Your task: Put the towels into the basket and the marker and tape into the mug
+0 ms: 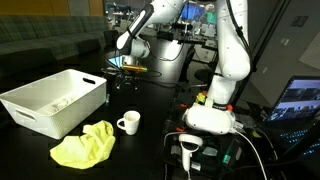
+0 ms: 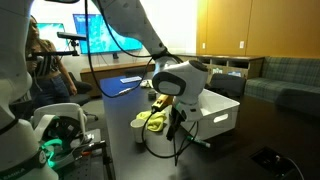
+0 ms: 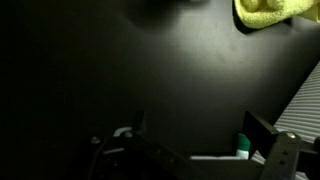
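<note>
One yellow towel (image 1: 85, 148) in sight, crumpled on the dark worktop (image 1: 150, 98) just off the near corner of the white basket (image 1: 40, 110), not in it. White mug (image 1: 129, 122) stands upright near that same basket corner, just beside the towel and clear of the basket wall. There's a pale lump (image 1: 60, 101) inside the basket, can't tell what it is. Gripper (image 3: 198, 125) is outside the basket, off its end wall, above bare worktop. Wrist view has the basket wall at its right edge and the towel at its top edge. Jaws look spread wide with nothing between them, though that view is very dark. Small teal bit (image 3: 242, 148) by the gripper body, too dim to identify. An orange-and-blue speck (image 1: 131, 71) sits on the wrist above the jaws, beyond the basket's far corner, too small to name.
</note>
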